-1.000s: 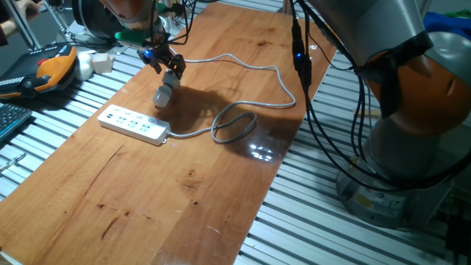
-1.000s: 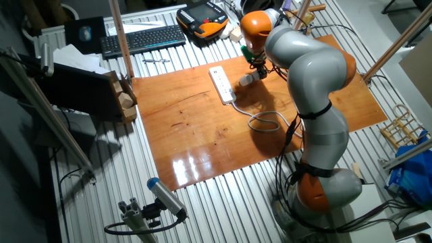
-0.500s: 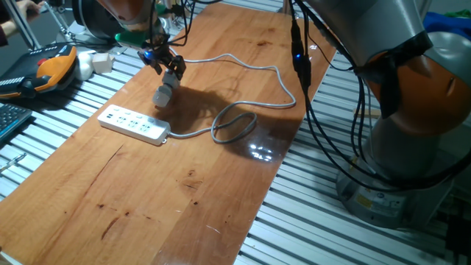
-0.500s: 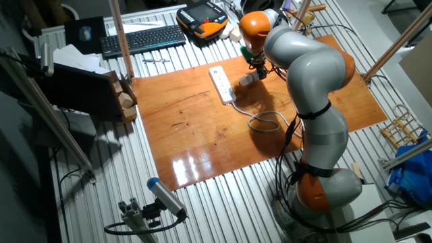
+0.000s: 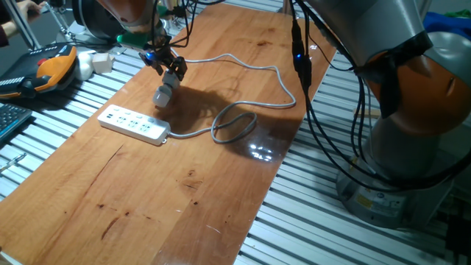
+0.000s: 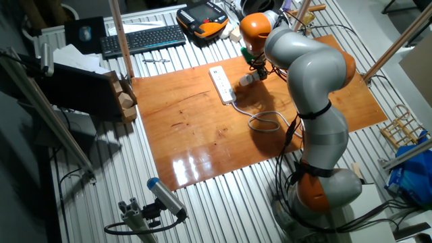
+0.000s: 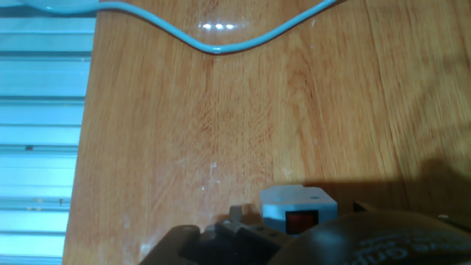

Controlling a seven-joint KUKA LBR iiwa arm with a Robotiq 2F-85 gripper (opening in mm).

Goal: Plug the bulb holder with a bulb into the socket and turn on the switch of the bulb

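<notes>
Holds the bulb holder still since a second ago, pinched in the gripper; hangs near the socket, not yet plugged in.

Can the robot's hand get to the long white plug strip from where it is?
Probably yes. The gripper sits by the bulb holder, and the socket lies close beside on bare table, nothing between.

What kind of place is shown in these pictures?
Most likely a robotics lab or workshop. A wooden board lies on a slatted aluminium bench, an orange teach pendant and a keyboard sit at the edge, and metal frame posts stand around the robot arm.
</notes>
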